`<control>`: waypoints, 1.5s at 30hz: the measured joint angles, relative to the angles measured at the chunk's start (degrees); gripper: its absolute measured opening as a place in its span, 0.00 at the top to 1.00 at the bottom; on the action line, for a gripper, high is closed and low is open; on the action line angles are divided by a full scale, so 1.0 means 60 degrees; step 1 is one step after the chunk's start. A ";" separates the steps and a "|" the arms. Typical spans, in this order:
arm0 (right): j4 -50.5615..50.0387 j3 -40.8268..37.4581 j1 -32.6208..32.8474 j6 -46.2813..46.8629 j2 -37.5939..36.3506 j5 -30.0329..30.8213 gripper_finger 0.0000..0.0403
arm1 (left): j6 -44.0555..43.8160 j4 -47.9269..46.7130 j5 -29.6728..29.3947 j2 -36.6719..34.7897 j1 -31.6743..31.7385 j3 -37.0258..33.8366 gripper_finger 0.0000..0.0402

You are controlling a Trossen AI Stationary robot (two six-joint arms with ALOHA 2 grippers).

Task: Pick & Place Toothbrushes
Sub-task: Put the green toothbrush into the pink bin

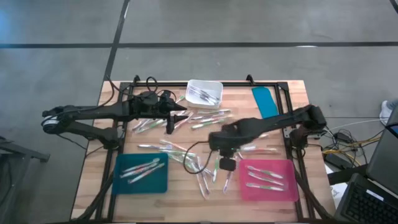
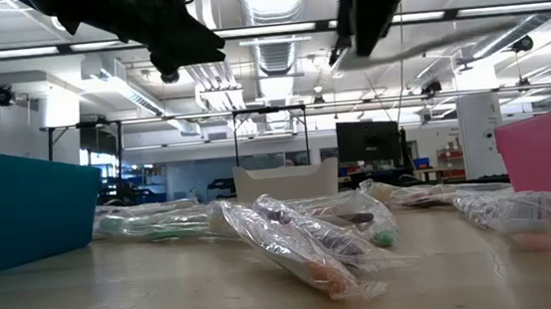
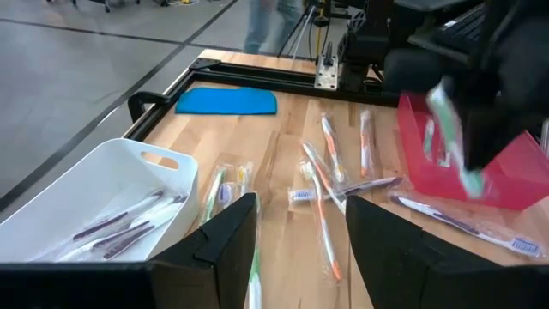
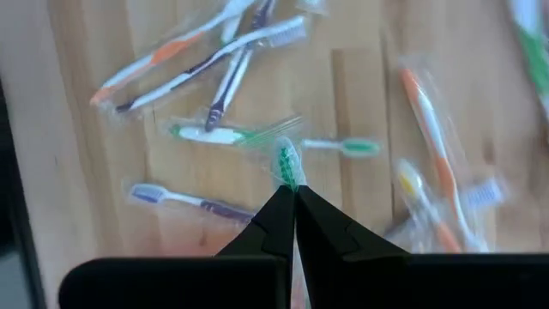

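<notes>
Many wrapped toothbrushes (image 1: 186, 152) lie loose on the wooden table, green, orange and purple ones among them. More lie in the teal tray (image 1: 163, 182), the pink tray (image 1: 287, 186) and the white bin (image 1: 214, 87). My right gripper (image 4: 294, 196) hangs above the table's near middle, beside the pink tray, shut on a green toothbrush (image 3: 452, 142). My left gripper (image 3: 300, 227) stands open and level over the far left, holding nothing. My right gripper pinches the green toothbrush between its two fingertips, and a short green end (image 4: 287, 165) sticks out past them. The fingers point steeply down from above. The toothbrush is lifted clear of the table and hangs slanted below the fingers (image 3: 480, 94).
A flat blue lid (image 1: 265, 101) lies at the far right. A black frame (image 1: 249, 83) runs along the table's edges. Cables (image 1: 348, 140) and equipment lie off the right side. Loose toothbrushes (image 1: 208, 119) cover the middle of the table.
</notes>
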 joint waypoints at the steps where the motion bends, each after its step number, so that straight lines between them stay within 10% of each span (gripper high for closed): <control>1: -0.0131 -0.0058 0.0163 0.0448 -0.0196 0.0263 0.98 | 0.0000 -0.0005 0.0001 0.0000 0.0000 0.0000 0.54; 24: 0.1244 -0.4751 0.4026 0.5692 -0.4047 0.3069 0.98 | 0.0000 0.0007 -0.0002 0.0000 -0.0001 0.0000 0.54; 45: 0.4937 -0.8173 0.5125 0.7207 -0.4517 0.2424 0.98 | 0.0000 0.0006 -0.0002 0.0000 0.0000 0.0000 0.54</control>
